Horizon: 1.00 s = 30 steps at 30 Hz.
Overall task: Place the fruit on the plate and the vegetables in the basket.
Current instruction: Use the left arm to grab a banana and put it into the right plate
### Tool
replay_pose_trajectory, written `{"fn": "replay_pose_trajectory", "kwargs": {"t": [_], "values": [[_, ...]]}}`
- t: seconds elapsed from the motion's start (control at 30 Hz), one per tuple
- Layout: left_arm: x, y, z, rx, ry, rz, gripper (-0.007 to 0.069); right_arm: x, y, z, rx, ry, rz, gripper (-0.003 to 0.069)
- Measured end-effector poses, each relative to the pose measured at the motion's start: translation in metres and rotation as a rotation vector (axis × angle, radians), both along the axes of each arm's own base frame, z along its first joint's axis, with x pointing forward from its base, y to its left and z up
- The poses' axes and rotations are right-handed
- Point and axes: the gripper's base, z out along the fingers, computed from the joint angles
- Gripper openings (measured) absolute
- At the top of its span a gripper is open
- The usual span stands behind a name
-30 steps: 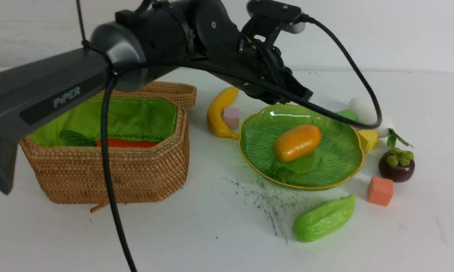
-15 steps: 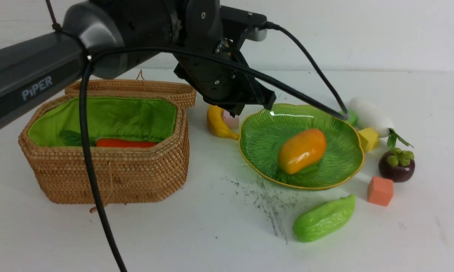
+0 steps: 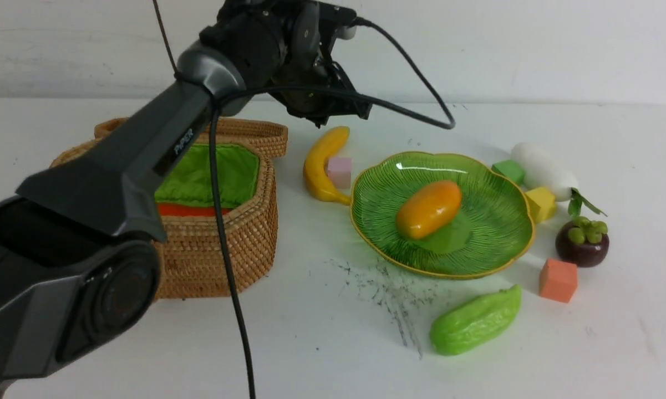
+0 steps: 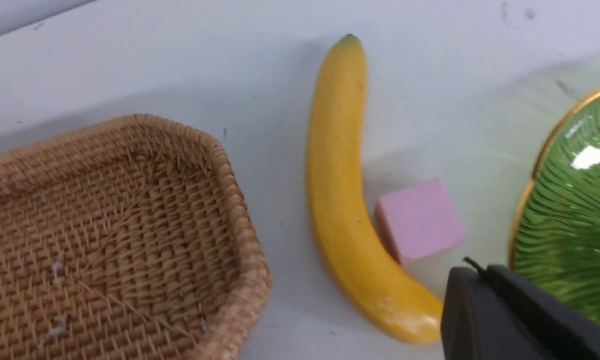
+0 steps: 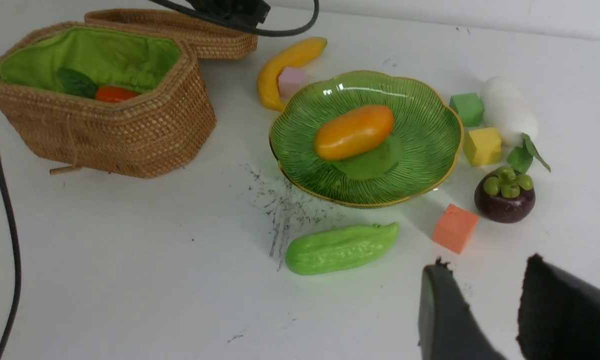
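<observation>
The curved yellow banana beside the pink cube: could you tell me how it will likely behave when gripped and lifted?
The curved yellow toy banana has glossy skin, so it may slip unless gripped across its middle. It looks moulded, probably stiff and light. Pushed, its curve should make it pivot rather than roll, possibly nudging the pink foam cube beside it.

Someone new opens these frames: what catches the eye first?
The big dark left arm sweeps from the near left corner of the front view up across the basket. Its shut left gripper hangs close to the banana. Next comes the glossy green plate at centre right, with the orange mango lying in its middle.
</observation>
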Motion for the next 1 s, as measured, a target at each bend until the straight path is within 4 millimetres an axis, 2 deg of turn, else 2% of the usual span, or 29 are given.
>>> {"fn": "replay_pose_trajectory", "kwargs": {"t": [0.07, 0.27, 0.4, 0.5, 0.67, 1.0], "values": [[0.007, -0.002, -0.011, 0.003, -0.022, -0.002, 0.0094, 0.002, 0.001, -0.004, -0.002, 0.016, 0.002, 0.0236], [0.016, -0.003, -0.028, 0.067, -0.075, -0.006, 0.0356, 0.001, 0.006, -0.005, 0.043, 0.038, 0.038, 0.0236], [0.023, -0.002, -0.039, 0.070, -0.088, 0.008, 0.0455, 0.000, 0.008, -0.005, 0.064, 0.046, 0.054, 0.0236], [0.028, 0.000, -0.052, 0.077, -0.093, 0.017, 0.0481, 0.000, 0.008, -0.005, 0.068, 0.047, 0.057, 0.0237], [0.035, 0.003, -0.075, 0.095, -0.076, 0.021, 0.0482, 0.000, 0.008, -0.005, 0.057, 0.042, 0.066, 0.0237], [0.037, 0.002, -0.079, 0.062, -0.080, 0.019, 0.0482, 0.000, 0.008, -0.005, 0.053, 0.041, 0.069, 0.0237]]}}
